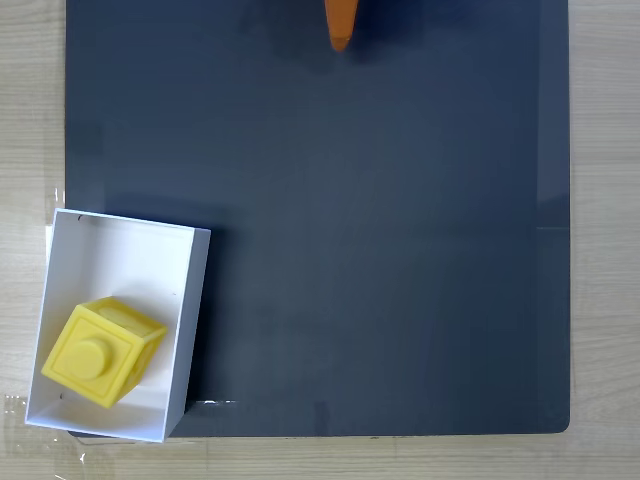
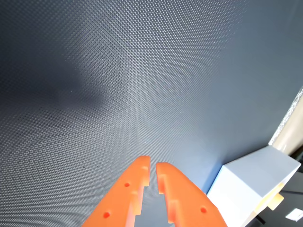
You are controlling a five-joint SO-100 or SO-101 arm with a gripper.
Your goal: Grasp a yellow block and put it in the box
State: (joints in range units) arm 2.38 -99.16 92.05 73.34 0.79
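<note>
yellow block (image 1: 100, 352) inside box (image 1: 75, 232) at 8 o'clock | gripper (image 2: 153, 166) empty, nearly closed, at 12 | stay clear of box.

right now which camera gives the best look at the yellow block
The fixed view: the yellow block sits fully visible, tilted, inside the box, stud facing up. The wrist view catches just a pale yellow sliver past the box's wall, too little to judge its pose.
</note>
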